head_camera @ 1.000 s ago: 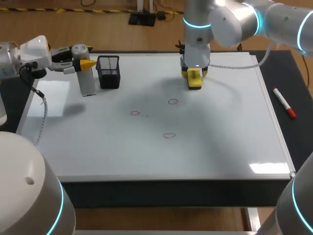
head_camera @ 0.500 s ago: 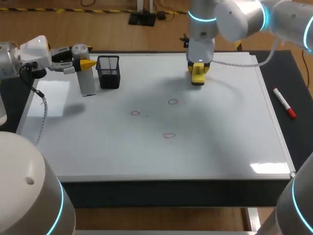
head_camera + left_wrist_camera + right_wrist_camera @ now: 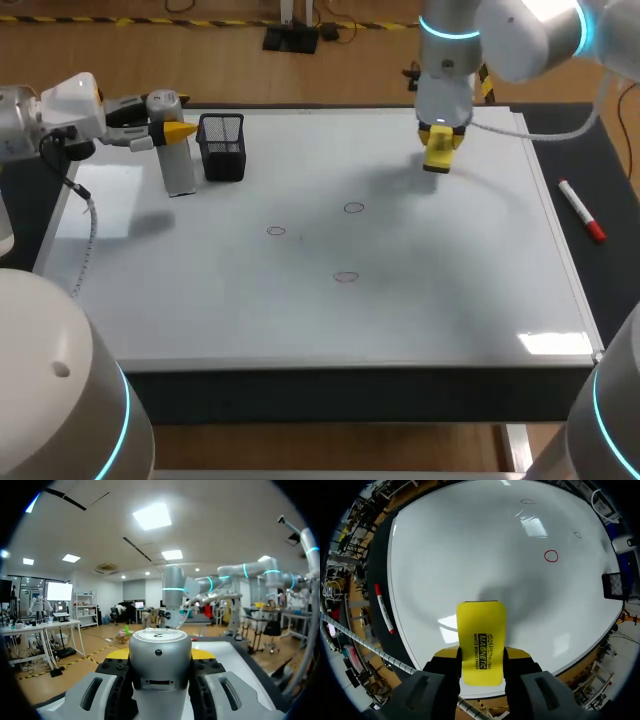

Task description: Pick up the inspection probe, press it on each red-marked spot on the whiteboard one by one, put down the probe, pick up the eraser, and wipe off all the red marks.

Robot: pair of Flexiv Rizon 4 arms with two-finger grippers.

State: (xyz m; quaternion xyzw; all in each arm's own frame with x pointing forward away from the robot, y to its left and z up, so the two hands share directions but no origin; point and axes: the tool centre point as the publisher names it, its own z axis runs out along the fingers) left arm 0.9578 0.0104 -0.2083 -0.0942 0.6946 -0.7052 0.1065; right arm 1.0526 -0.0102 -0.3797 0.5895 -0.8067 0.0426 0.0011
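The left gripper point(image 3: 172, 128) is squeezing the grey probe point(image 3: 180, 172) beside the black cup point(image 3: 222, 147); its tips are mostly hiding behind it. Three red marks point(image 3: 346, 277) are sitting on the whiteboard point(image 3: 200, 310). The right gripper point(image 3: 441, 145) is pinching the yellow eraser point(image 3: 481, 635) near the far edge.

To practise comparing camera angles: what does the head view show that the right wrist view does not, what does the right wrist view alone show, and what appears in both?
Only the head view clearly shows the left gripper holding the probe near the board's far left corner. Only the right wrist view shows the lettering on the yellow eraser. Both show the eraser held over the whiteboard, three red marks, the black mesh holder and the red marker lying off the board.
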